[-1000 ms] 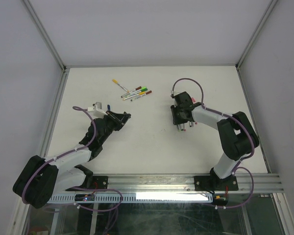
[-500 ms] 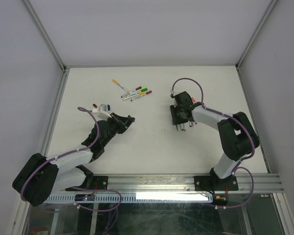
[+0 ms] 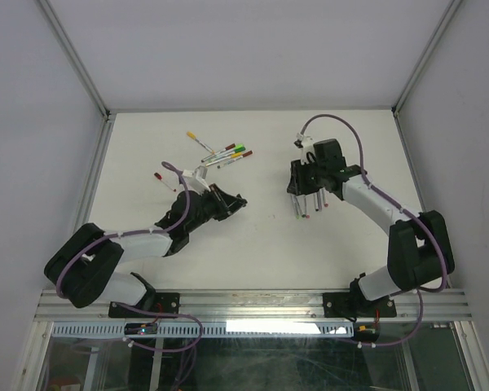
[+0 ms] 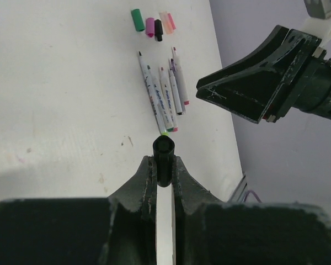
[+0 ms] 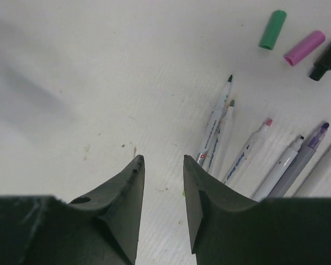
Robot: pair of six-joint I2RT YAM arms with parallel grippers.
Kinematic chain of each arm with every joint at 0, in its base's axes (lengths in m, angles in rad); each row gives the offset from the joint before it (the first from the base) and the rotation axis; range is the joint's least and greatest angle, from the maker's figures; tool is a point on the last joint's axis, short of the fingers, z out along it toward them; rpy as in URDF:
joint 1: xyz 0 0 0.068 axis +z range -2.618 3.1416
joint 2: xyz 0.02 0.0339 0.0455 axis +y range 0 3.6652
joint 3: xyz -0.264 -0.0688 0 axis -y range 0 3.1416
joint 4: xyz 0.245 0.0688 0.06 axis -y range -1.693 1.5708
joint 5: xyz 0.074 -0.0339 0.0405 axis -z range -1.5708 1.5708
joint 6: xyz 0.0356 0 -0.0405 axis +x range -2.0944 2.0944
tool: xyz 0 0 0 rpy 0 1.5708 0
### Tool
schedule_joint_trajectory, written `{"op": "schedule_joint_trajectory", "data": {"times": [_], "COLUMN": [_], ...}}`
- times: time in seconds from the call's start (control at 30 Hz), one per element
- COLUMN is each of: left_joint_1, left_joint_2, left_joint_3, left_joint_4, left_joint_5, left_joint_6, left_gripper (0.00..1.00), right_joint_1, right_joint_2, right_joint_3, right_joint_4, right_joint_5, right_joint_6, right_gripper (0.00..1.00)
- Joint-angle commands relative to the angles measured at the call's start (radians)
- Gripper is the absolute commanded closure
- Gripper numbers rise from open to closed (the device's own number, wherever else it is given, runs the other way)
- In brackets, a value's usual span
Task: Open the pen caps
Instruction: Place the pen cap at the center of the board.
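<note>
Grips a black-capped pen (image 4: 164, 150) in the left gripper (image 4: 164, 164), with jaws clamped together on it just behind the cap. Points the cap end forward and away from the wrist camera, with the white barrel running back between the fingers. Holds it above the bench (image 3: 147, 147), left of centre in the top view, aimed toward the right arm.

Shows the right gripper (image 5: 163, 161) with jaws apart and nothing between them, hovering over bare bench. Sits just beside a row of uncapped pens (image 5: 248, 152), with the nearest barrel passing under the edge of one finger in the right wrist view. Reveals bare tips on those pens in dark green, green, pink, black and purple, all lying roughly parallel and close together.

Finds loose pen caps beyond that row, lying flat on the bench: a green cap (image 5: 272, 22), a pink cap (image 5: 304, 47) and a black cap (image 5: 326, 58), the last two almost touching. Picks out a pale orange cap (image 4: 165, 20) next to these in the left wrist view.

Leaves a cluster of capped pens (image 3: 230, 152) at the far side of the bench, beyond the left gripper, with a yellow-capped pen (image 3: 198, 140) lying slightly apart to their left.
</note>
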Motion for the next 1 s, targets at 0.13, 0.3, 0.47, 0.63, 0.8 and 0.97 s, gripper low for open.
{"op": "schedule_joint_trajectory", "data": {"times": [0.13, 0.3, 0.47, 0.63, 0.8, 0.97], "left_joint_1": [-0.06, -0.089, -0.093, -0.092, -0.093, -0.092], "left_joint_2": [0.267, 0.481, 0.733, 0.898, 0.983, 1.035], "left_joint_3": [0.271, 0.572, 0.981, 1.255, 1.407, 1.489], "left_joint_4": [0.011, -0.255, -0.66, -0.856, -0.927, -0.952], "left_joint_5": [-0.013, -0.098, -0.179, -0.233, -0.257, -0.235], "left_joint_6": [0.045, 0.055, 0.106, 0.144, 0.184, 0.2], "left_gripper": [1.0, 1.0, 1.0, 1.0, 1.0, 0.98], "right_joint_1": [-0.231, -0.291, -0.332, -0.358, -0.374, -0.379], "right_joint_2": [-0.078, -0.117, -0.124, -0.123, -0.115, -0.11], "right_joint_3": [0.11, 0.103, 0.101, 0.1, 0.097, 0.098], "right_joint_4": [-0.16, -0.163, -0.162, -0.162, -0.16, -0.162], "right_joint_5": [-0.717, -0.734, -0.732, -0.727, -0.727, -0.716], "right_joint_6": [-0.277, -0.304, -0.302, -0.302, -0.304, -0.308], "right_gripper": [0.63, 0.62, 0.61, 0.61, 0.61, 0.61]}}
